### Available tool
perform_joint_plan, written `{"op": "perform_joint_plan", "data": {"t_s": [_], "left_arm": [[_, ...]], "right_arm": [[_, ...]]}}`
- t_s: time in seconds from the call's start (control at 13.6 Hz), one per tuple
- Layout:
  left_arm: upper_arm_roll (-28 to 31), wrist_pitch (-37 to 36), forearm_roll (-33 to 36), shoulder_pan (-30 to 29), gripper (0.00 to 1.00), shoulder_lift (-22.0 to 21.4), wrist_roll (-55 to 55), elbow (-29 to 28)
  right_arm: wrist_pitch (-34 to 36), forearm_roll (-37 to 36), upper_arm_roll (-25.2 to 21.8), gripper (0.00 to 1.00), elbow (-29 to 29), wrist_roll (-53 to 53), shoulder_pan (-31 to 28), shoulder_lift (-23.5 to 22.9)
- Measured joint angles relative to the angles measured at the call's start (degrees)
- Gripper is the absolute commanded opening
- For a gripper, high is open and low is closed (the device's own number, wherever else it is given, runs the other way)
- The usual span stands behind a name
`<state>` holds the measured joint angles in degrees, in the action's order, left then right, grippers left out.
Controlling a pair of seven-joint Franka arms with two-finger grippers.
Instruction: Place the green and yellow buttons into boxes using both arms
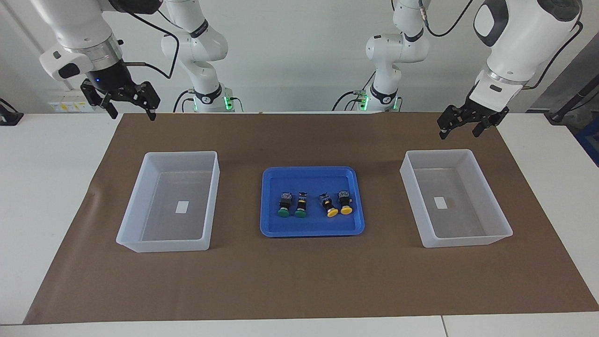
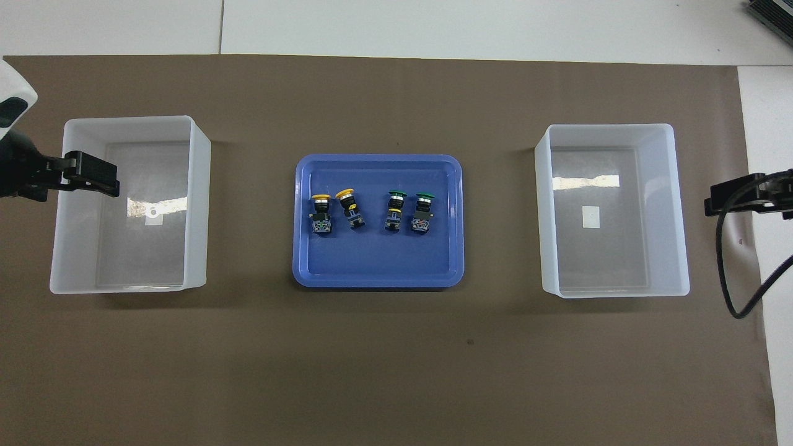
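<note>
Buttons: you've got two green [image 1: 291, 205] and two yellow [image 1: 339, 204] in a row on the tray [image 1: 312, 229], the outer yellow one close to the side rim. Boxes [image 1: 135, 241] [image 1: 500, 236] flank it with bare mat [image 1: 299, 281] between. Left gripper [image 1: 471, 122] and right gripper [image 1: 127, 100] hang high, fingers spread, holding nothing.

no text, number or brand is showing legibly anywhere. a small white label [image 1: 183, 207] is lying on the floor of the clear box [image 1: 140, 196] toward the right arm's end of the table, and another white label [image 1: 440, 202] is lying in the clear box [image 1: 412, 187] toward the left arm's end; both are showing blank.
</note>
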<state>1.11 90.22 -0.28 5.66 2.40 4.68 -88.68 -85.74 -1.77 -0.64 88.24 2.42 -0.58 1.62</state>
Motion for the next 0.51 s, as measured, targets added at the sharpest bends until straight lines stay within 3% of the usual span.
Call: {"op": "perform_joint_plan", "data": {"t_s": [0.51], "left_arm": [[0.0,1.5,0.0,0.0,1.0,0.0,0.0,-0.5]], "right_arm": [[0.0,0.0,0.0,1.0,0.0,-3.1,0.1,0.0]]}}
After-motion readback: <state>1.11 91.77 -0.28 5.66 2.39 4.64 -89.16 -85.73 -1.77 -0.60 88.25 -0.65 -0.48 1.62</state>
